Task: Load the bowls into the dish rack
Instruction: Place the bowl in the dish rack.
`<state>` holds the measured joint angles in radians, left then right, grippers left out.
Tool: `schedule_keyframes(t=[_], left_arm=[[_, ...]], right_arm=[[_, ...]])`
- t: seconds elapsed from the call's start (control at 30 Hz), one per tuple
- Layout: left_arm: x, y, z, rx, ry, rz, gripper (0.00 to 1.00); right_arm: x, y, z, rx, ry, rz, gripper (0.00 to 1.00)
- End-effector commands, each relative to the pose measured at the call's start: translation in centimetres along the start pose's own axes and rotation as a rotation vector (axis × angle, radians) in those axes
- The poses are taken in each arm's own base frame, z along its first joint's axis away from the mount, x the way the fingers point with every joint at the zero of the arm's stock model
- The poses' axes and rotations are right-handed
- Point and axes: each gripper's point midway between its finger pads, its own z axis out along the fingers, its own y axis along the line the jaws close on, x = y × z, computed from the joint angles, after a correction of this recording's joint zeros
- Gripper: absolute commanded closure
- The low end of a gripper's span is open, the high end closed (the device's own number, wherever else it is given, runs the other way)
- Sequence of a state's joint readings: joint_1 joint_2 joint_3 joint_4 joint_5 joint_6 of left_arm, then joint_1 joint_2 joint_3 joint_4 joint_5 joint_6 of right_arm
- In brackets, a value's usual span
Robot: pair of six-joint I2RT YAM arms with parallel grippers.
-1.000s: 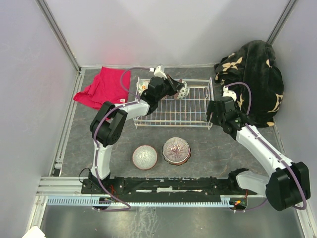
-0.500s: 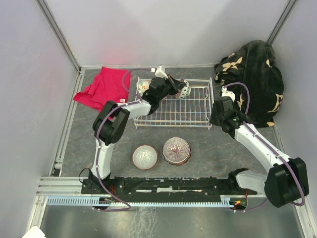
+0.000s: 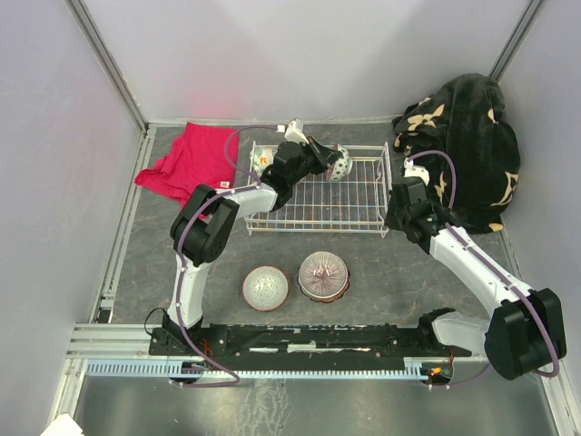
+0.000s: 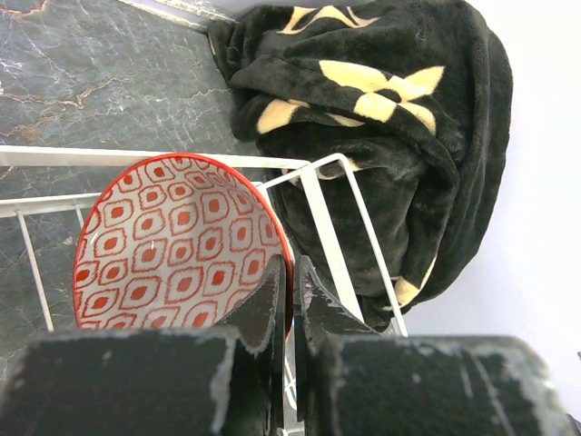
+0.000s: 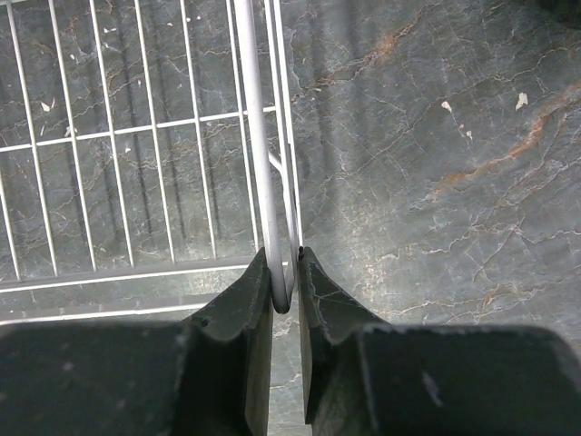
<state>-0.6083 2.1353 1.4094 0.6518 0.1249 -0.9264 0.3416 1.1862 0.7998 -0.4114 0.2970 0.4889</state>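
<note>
- Red cloth [image 3: 186, 162]: upper left of the overhead view, just beside the rack's left end.
- Black flowered blanket [image 3: 463, 150]: heaped upper right, past the rack's right end.
- Dish rack [image 3: 318, 195]: centre. I can't identify the small item [image 3: 263, 160] at its left end.
- Left gripper [image 4: 290, 289]: pinched tight on the rim of the red-patterned bowl [image 4: 172, 245], which is tilted over the rack's upper side.
- Right gripper [image 5: 286, 272]: clamped on the rack's right end wire.
- Speckled bowl [image 3: 265, 287] and ribbed bowl [image 3: 324, 275]: side by side on the table below the rack.

No text is legible on the red-patterned bowl [image 4: 172, 245] or the dish rack [image 3: 349, 195]. A white tag [image 3: 223, 184] on the red cloth [image 3: 186, 159], at the worktop's far-left corner, is too small to read.
</note>
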Motion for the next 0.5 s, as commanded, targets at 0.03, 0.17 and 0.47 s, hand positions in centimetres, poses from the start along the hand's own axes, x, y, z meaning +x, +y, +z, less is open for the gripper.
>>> schedule_keyframes(t=[0.03,0.17,0.47], left_arm=[[-0.6,0.3,0.2,-0.043,-0.019,-0.015,0.97],[0.0,2.2,0.1,-0.117,0.010,-0.003,0.97],[1.0,4.9,-0.7,-0.170,0.042,-0.005,0.97]], right_arm=[[-1.7,0.7,-0.3,-0.018,-0.050,0.047,0.86],[-1.7,0.7,-0.4,-0.020,-0.052,0.049,0.86],[-1.9,0.6,-0.6,-0.017,-0.061,0.052,0.86]])
